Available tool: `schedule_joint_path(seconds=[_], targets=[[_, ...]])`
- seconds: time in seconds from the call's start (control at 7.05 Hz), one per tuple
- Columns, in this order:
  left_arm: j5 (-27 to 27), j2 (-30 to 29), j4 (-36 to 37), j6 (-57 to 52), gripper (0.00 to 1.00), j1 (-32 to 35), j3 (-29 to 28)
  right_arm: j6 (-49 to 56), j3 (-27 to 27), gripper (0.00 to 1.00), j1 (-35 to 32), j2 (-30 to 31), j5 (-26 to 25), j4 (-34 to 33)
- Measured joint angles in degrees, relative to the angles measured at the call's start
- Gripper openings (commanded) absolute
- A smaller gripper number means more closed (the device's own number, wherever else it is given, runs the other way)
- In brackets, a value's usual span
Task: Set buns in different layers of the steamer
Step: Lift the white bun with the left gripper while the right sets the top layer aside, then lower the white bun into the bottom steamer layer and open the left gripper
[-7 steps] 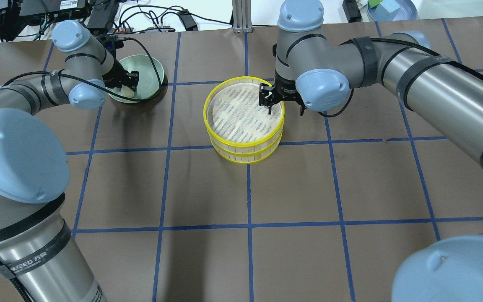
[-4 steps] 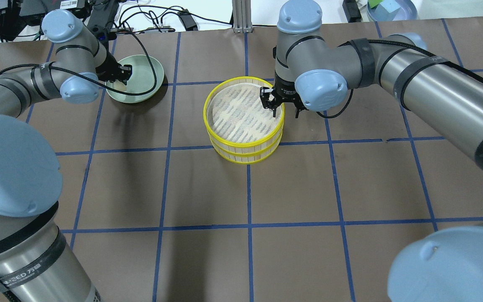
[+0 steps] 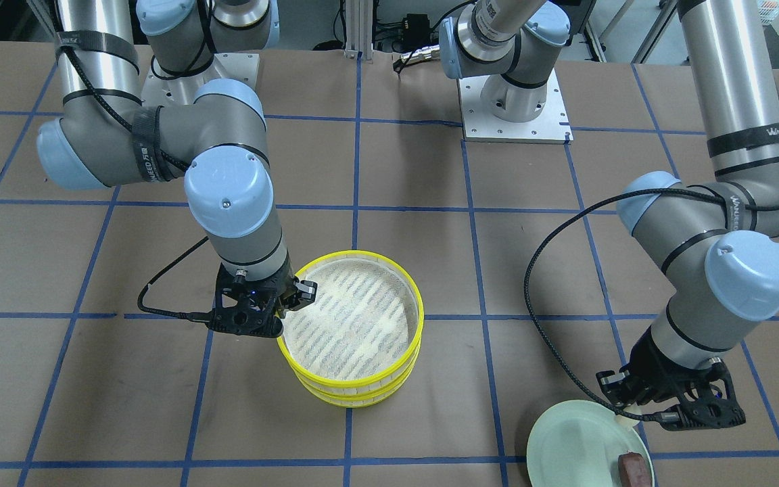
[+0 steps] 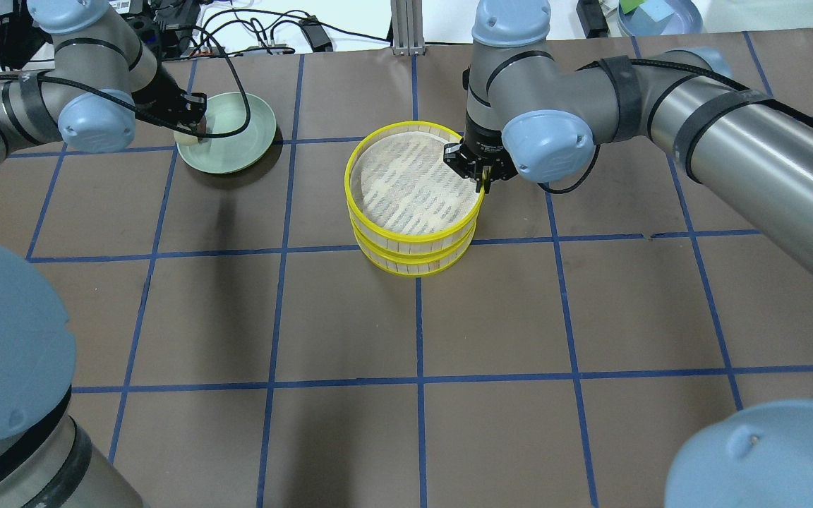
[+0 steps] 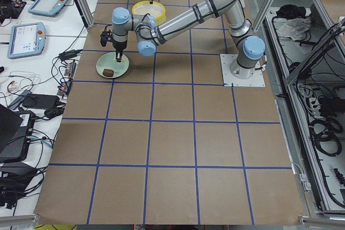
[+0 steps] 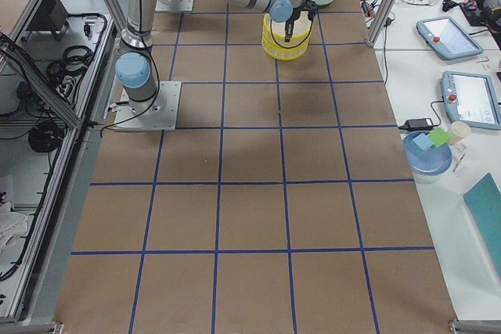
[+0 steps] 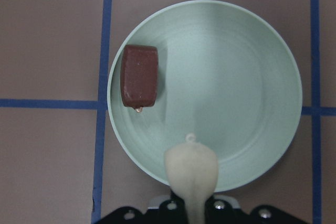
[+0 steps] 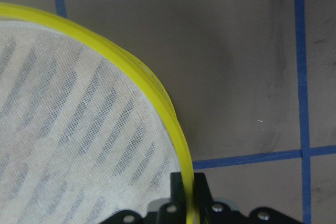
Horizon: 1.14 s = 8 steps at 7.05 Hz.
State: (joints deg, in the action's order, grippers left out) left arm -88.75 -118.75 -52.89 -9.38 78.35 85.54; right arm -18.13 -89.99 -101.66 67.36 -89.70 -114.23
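The steamer [image 4: 413,245] is two stacked yellow-rimmed trays at the table's middle; the one mesh liner that shows is bare. My right gripper [image 4: 481,178] is shut on the top tray's rim, the yellow rim [image 8: 185,179] pinched between its fingers. My left gripper [image 4: 191,129] is shut on the cream-white bun [image 7: 191,174] and holds it above the near edge of the pale green plate [image 7: 241,77]. The reddish-brown bun [image 7: 139,75] lies on that plate. In the front view the left gripper [image 3: 636,414] hangs over the plate [image 3: 565,439] beside the brown bun [image 3: 635,468].
The table is brown paper with blue tape grid lines. Cables and electronics [image 4: 251,35] lie along the far edge behind the plate. A blue bowl [image 4: 660,15] sits at the far right corner. The left arm's cable [image 3: 552,325] loops over the table.
My left gripper has risen off the plate with the cream bun and drifted left. My right gripper has closed on the top tray's rim, and the top tray has lifted slightly.
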Motion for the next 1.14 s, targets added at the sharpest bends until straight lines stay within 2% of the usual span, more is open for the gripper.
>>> schedule_joint_path(seconds=[0.43, 0.85, 1.14], targets=[[0.15, 3.89, -3.86, 1.62, 0.00, 1.38, 0.20, 2.03, 0.14, 0.00, 2.71, 7.66, -0.14, 6.51], [1.36, 4.25, -3.66, 10.04, 0.00, 8.39, 0.80, 13.42, 0.09, 0.00, 10.83, 14.51, -0.79, 16.71], [6.46, 3.30, -2.97, 14.22, 0.00, 13.70, 1.51, 20.11, 0.05, 0.00, 16.19, 18.01, -0.95, 21.84]])
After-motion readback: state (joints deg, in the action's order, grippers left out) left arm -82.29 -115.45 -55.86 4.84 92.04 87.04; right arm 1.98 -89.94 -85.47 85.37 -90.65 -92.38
